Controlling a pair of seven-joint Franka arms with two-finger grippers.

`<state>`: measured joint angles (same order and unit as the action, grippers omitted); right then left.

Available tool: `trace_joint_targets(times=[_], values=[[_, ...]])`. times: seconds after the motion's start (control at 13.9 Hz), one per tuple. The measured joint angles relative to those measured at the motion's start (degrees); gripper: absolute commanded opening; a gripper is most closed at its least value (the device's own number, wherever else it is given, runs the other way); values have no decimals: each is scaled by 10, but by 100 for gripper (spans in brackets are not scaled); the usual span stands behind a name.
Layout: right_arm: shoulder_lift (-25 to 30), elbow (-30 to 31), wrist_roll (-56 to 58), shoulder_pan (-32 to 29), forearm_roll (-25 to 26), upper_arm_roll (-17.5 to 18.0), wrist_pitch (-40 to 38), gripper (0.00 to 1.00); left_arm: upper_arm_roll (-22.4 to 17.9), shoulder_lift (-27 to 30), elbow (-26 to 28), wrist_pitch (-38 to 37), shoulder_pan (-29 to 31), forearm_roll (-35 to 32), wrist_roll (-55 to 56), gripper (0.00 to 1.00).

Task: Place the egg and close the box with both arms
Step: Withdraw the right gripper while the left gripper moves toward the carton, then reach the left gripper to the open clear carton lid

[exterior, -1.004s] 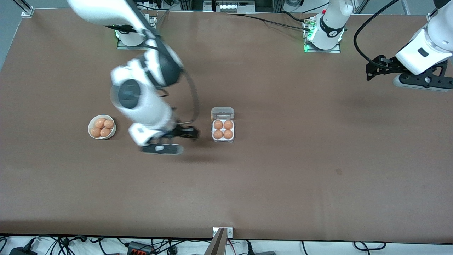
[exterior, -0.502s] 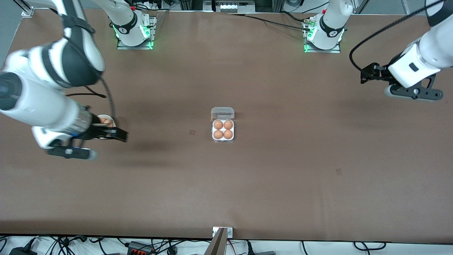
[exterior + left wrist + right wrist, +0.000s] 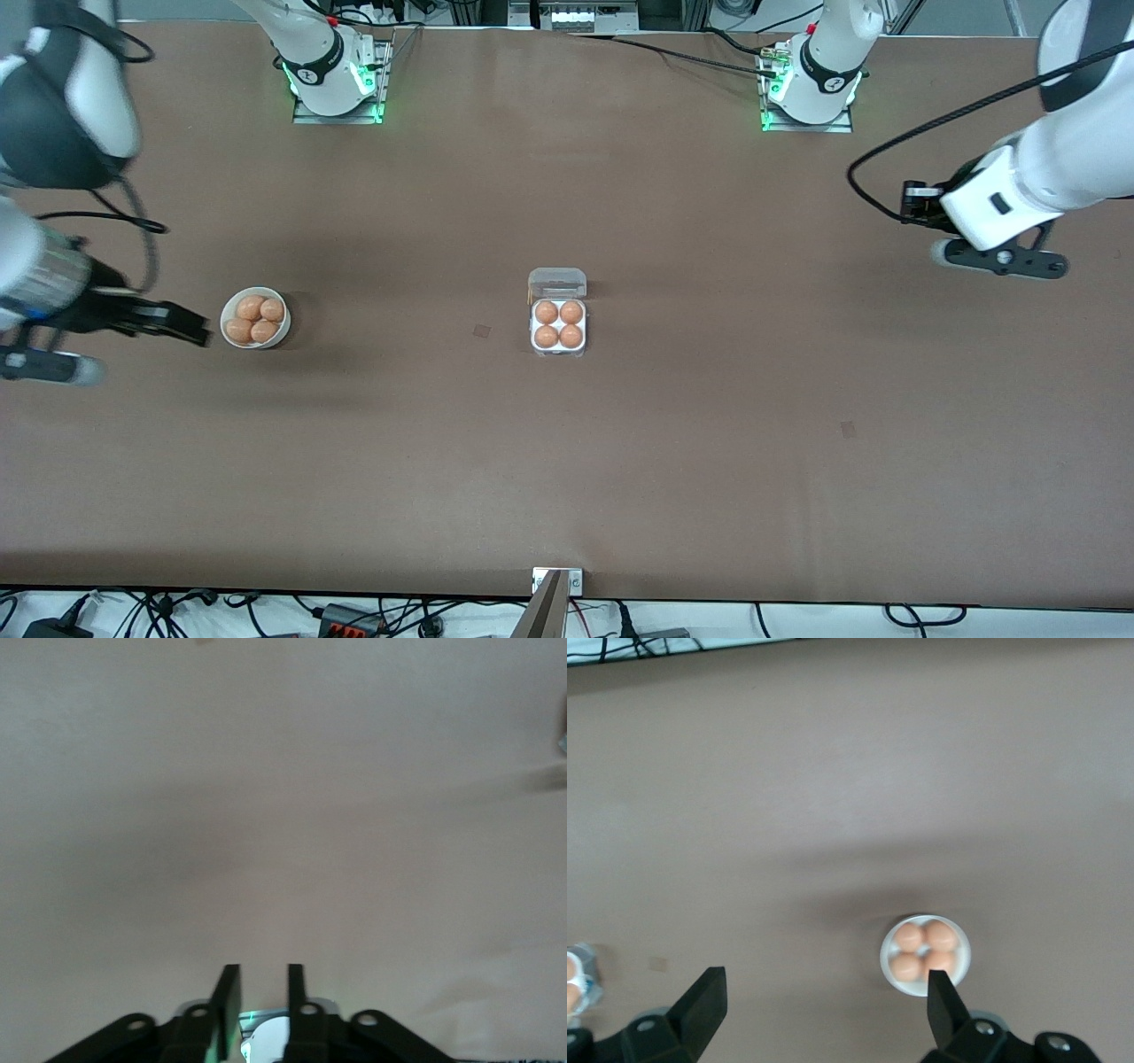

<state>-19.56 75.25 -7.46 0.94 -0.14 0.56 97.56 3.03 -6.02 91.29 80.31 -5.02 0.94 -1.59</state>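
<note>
Two large white jointed robot arms point(image 3: 1054, 168) carry dark grey joint bands and looping black cables. Each ends in a black two-finger gripper point(image 3: 824, 1010). Their round bases point(image 3: 811, 84) glow green at the frame's top.

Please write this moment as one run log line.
box: four eggs, lid open | bowl: four eggs | right claw: open, beside bowl | left claw: nearly shut, empty

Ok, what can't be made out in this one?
- Box: right wrist view, cut off by the picture's edge.
- Box lid: front view, too small to judge its angle.
- Bowl: right wrist view, one egg partly covered by the right tool.
- Right arm: front view, blurred, cut off by the edge.
- Left wrist view: mostly bare table.
</note>
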Motion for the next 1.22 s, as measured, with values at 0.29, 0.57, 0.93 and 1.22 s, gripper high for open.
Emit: trace_joint_targets(times=[0.29, 0.57, 0.93, 1.22], values=[[36, 3, 35, -22, 11, -1, -60, 100, 18, -29, 32, 62, -75, 27, 74, 1], [88, 65, 56, -27, 22, -1, -62, 100, 51, -82, 73, 184, -164, 30, 169, 1], [167, 196, 61, -30, 23, -1, -2, 100, 68, -166, 78, 344, -268, 31, 304, 1], [185, 217, 62, -30, 23, -1, 5, 100, 68, -208, 78, 442, -313, 31, 355, 1]])
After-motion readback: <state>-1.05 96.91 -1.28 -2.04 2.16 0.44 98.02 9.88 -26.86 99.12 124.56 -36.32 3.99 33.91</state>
